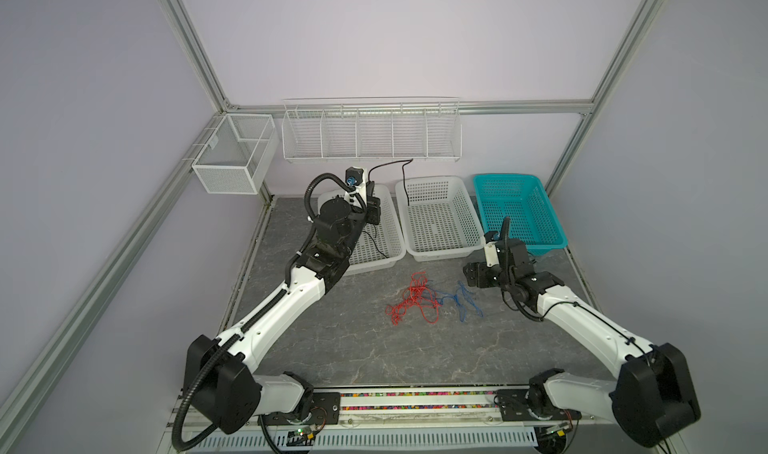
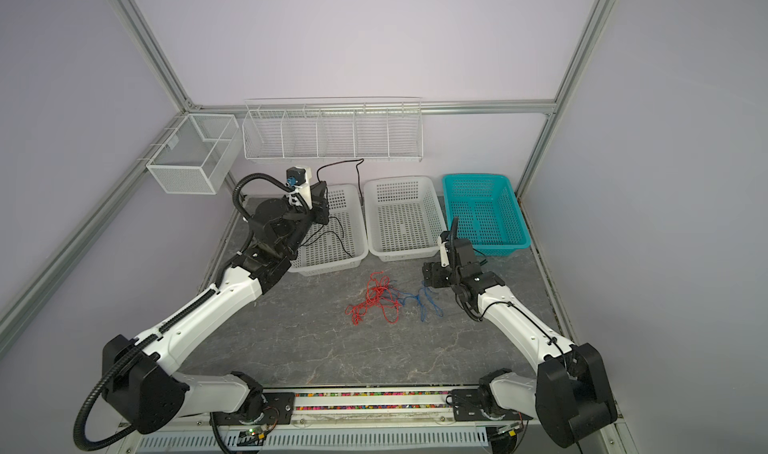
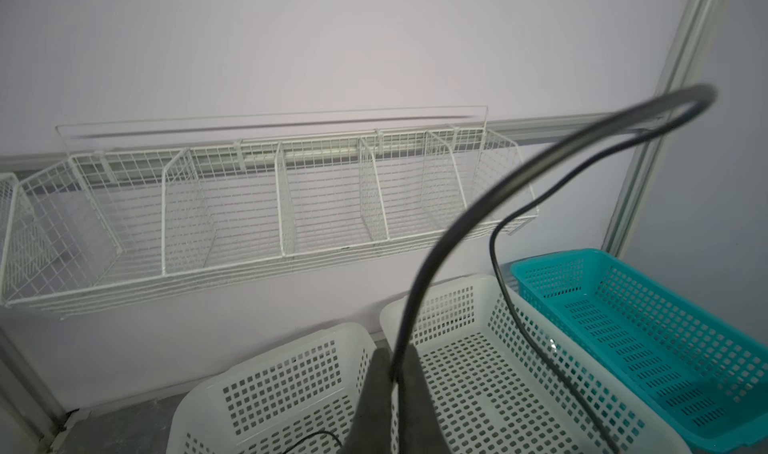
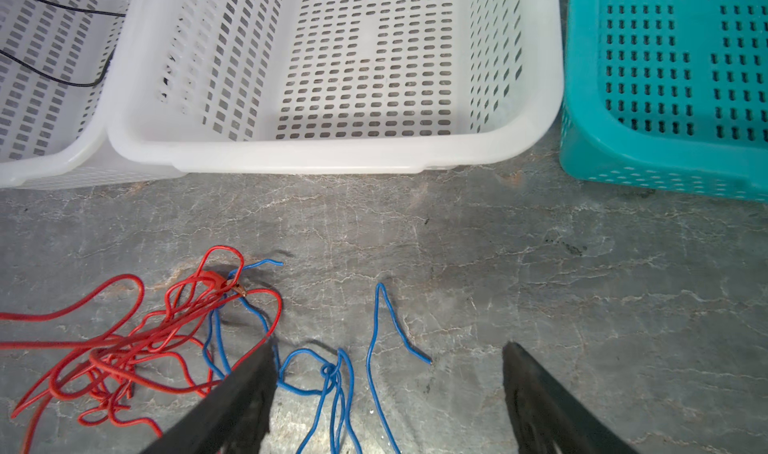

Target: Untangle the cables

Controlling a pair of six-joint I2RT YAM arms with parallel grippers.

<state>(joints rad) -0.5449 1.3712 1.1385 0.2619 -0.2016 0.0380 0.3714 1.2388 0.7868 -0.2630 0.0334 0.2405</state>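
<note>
Cables: three colours. The thin red cable (image 1: 417, 290) and thin blue cable (image 4: 332, 373) lie on the counter, and the thin black cable (image 3: 415, 289) is lifted. How many strands each colour has I cannot tell.
Baskets: three perforated plastic ones side by side along the back wall. They are the left white basket (image 1: 386, 206), the middle white basket (image 1: 446, 256) and the teal basket (image 1: 505, 177).
Wall storage: one white wire rack (image 1: 372, 156) with five compartments, and one white mesh box (image 1: 226, 177) on the left frame.
Left gripper (image 3: 392, 360): raised over the left white basket, jaws together and clamped on the black cable.
Black cable's path: it arches up from the jaws near the rack's lower edge, then drops over the middle white basket. Another stretch lies inside the left white basket.
Right gripper (image 4: 386, 348): low over the counter, jaws wide apart and holding nothing, with blue strands on the counter between its fingers.
Red and blue tangle: mid-counter, in front of the white baskets and apart from their rims. The colours interlace where they meet, red to the left and blue toward the right gripper.
Open room: the grey marbled counter (image 1: 374, 348) is bare between the tangle and the arm bases — also left of the red loops.
</note>
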